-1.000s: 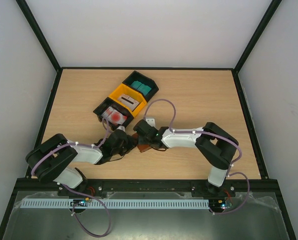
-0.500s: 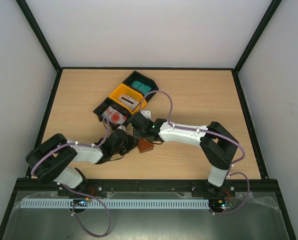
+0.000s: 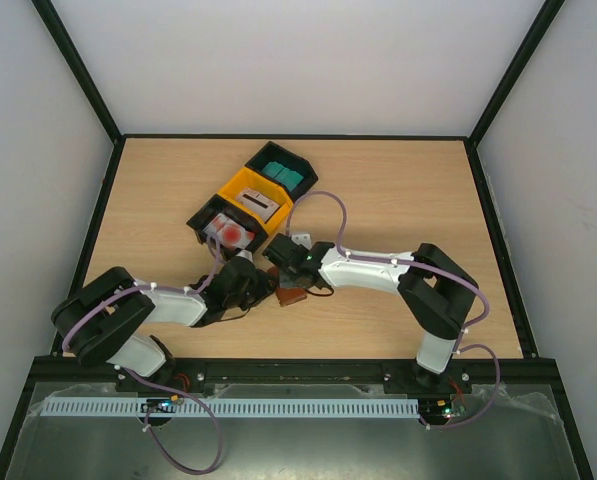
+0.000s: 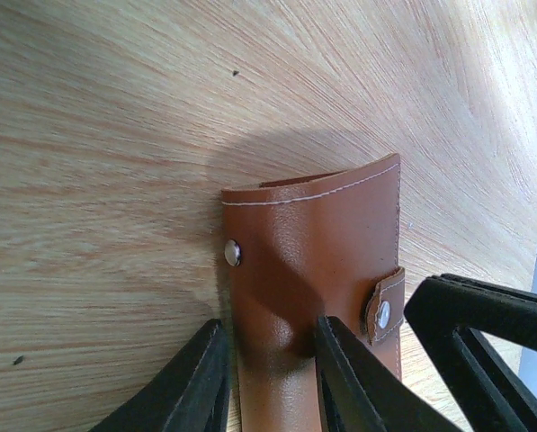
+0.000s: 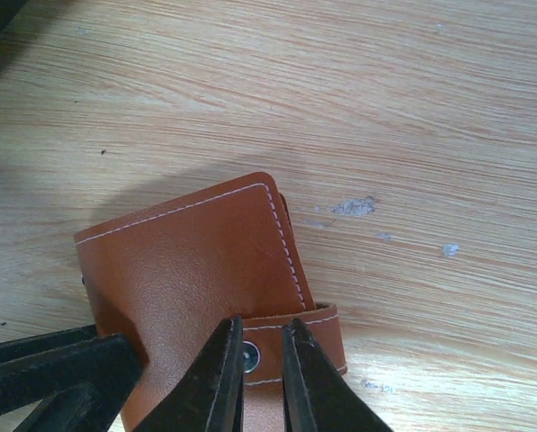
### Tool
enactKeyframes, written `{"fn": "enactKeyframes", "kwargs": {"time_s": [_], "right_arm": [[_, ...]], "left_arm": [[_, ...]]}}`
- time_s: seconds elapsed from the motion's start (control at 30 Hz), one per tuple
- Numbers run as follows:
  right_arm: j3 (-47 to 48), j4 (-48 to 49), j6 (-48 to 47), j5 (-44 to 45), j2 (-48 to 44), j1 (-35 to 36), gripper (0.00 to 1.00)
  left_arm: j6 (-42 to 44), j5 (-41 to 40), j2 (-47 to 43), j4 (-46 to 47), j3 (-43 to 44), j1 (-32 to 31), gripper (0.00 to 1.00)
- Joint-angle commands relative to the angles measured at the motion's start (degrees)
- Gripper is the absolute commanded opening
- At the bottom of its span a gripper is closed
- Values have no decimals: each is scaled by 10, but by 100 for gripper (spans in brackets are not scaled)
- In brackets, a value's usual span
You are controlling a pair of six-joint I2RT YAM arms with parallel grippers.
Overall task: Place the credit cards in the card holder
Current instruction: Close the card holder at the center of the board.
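left tool [image 4: 270, 335] clamps the card holder [image 4: 313, 261], long axis running away from it; right tool [image 5: 261, 337] is part open just above its snap strap [image 5: 320, 344].

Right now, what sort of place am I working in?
Probably a lab test cell: a wooden table enclosed by plain white walls and a black frame, with small plastic bins on it.

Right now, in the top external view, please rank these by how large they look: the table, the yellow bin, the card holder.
1. table, clearly the largest
2. yellow bin
3. card holder, the smallest; it is only partly visible
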Motion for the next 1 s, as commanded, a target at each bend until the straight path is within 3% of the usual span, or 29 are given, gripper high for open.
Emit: {"fn": "enactKeyframes", "kwargs": {"time_s": [0.0,0.97], "right_arm": [[-3,-9,-1,-11,-1,3,12],[-138,58,-4,-106,57,21,2]], "left_arm": [[12,-2,30,-131,-25,4,29],[19,8,66,-120,-3,4,28]]}}
